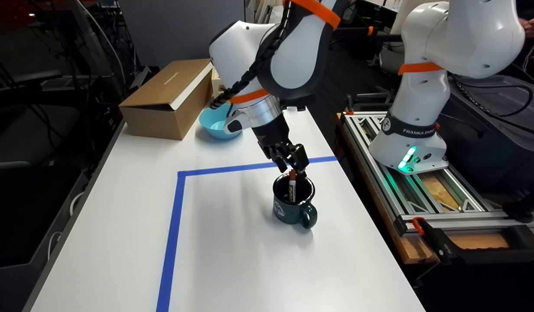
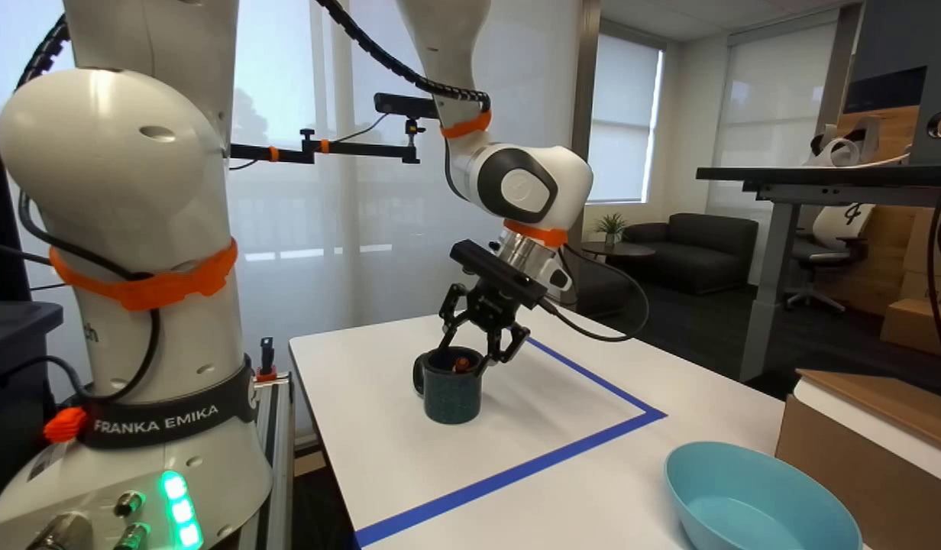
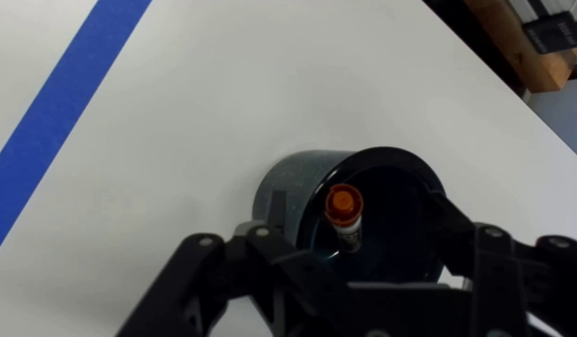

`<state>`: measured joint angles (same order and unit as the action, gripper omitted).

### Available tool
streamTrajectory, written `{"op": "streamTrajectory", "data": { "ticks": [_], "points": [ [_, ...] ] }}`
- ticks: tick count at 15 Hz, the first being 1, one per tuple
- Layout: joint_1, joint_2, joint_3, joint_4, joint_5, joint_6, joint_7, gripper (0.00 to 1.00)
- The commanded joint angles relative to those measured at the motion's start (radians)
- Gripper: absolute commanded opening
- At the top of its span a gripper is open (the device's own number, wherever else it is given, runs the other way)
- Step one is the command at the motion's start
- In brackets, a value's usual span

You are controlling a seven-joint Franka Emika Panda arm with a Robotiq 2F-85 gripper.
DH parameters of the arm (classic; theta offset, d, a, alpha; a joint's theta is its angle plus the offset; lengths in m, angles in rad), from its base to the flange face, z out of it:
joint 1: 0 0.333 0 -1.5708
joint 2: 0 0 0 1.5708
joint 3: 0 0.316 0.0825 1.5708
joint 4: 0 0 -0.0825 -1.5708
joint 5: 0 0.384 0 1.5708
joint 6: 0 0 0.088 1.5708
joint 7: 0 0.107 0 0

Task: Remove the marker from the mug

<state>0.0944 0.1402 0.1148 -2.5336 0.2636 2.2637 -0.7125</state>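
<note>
One marker [image 1: 292, 186] stands in the mug [image 1: 286, 212], cap [image 3: 343, 202] end up, its white body down in the dark inside. In the wrist view the orange cap shows toward the tape [image 3: 57, 107] side of the opening, close to the rim. The gripper [image 3: 358, 203] is low over the mug with its fingers [image 3: 452, 217] well apart, one on either side of the marker, a gap between each and the cap. One finger shows over the mug's outer wall, the other across the opposite rim; I cannot tell whether either touches the mug.

The mug is upright on the white table [image 1: 119, 225], within the corner of the blue tape, its handle [image 1: 314, 215] toward the table edge that the base [image 1: 423, 147] stands beside. Green lights [image 1: 407, 158] glow on the base. In an exterior view a black camera [image 2: 497, 273] sits just above the gripper, a cable [image 2: 608, 339] looping from its end.

Outside the tape are the light blue bowl [image 2: 761, 496] and, near it, a brown box [image 1: 152, 123] whose lid [image 1: 171, 80] sits slightly raised. Farther back in an exterior view are a dark couch [image 2: 696, 252] and a plant [image 2: 610, 225] on a round table [image 2: 623, 251].
</note>
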Motion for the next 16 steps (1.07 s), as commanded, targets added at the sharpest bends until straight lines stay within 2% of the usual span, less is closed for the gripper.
{"op": "streamTrajectory", "data": {
  "ticks": [1, 2, 6, 7, 9, 10, 11, 16],
  "points": [
    [-0.013, -0.018, 0.015, 0.006, -0.007, -0.010, 0.008, 0.64],
    [-0.013, -0.021, 0.016, 0.006, -0.009, -0.012, 0.009, 0.69],
    [-0.011, -0.032, 0.017, 0.009, -0.013, -0.014, 0.012, 0.67],
    [-0.010, -0.032, 0.017, 0.009, -0.014, -0.015, 0.013, 0.58],
    [-0.009, -0.030, 0.020, 0.010, -0.014, -0.016, 0.013, 0.52],
    [-0.008, -0.029, 0.021, 0.009, -0.016, -0.016, 0.014, 0.58],
    [-0.008, -0.029, 0.023, 0.010, -0.015, -0.017, 0.013, 0.61],
    [-0.006, -0.027, 0.027, 0.007, -0.022, -0.016, 0.017, 0.61]
  ]
}}
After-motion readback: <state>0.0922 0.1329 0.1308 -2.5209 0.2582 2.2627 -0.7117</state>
